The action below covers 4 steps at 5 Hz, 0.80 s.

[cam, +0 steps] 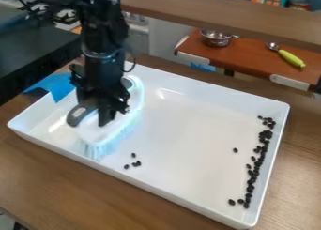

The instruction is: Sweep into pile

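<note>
Camera view: end effector (109,115) closed on brush (100,133), broad tray (188,126) floor between brush and edge-hugging beans (253,173)

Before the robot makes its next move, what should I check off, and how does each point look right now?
1. Hand at the brush: ok, it is down at the grey handle.
2. Hold firm enough for sweeping: cannot tell.
3. Brush inside the white tray, bristles down: ok.
4. Black pieces in one pile: not ok. Most form a long strip by the right-hand wall, with four loose pieces nearer the brush and a single piece left of the strip.
5. Brush next to the four loose pieces: not ok, a gap separates them.
</note>
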Each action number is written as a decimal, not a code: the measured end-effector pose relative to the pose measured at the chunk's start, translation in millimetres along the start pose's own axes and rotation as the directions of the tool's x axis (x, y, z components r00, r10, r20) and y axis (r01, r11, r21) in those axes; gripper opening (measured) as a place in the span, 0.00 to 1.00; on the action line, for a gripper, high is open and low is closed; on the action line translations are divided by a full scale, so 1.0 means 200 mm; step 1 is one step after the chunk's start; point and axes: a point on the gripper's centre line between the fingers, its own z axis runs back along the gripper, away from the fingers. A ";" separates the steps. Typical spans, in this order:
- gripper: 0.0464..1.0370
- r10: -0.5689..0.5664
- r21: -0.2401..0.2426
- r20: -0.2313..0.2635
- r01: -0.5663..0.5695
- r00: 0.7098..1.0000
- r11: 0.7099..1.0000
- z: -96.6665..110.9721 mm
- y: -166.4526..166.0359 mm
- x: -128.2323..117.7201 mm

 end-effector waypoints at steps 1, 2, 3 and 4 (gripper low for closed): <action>0.44 0.012 0.016 0.015 -0.012 1.000 1.000 -0.01 -0.10 0.01; 0.44 0.015 -0.004 0.019 -0.015 1.000 1.000 0.00 -0.22 0.00; 0.44 0.020 -0.064 -0.015 -0.020 1.000 0.998 0.03 -0.39 -0.02; 0.44 0.011 -0.125 -0.057 -0.018 0.998 0.992 0.07 -0.54 -0.04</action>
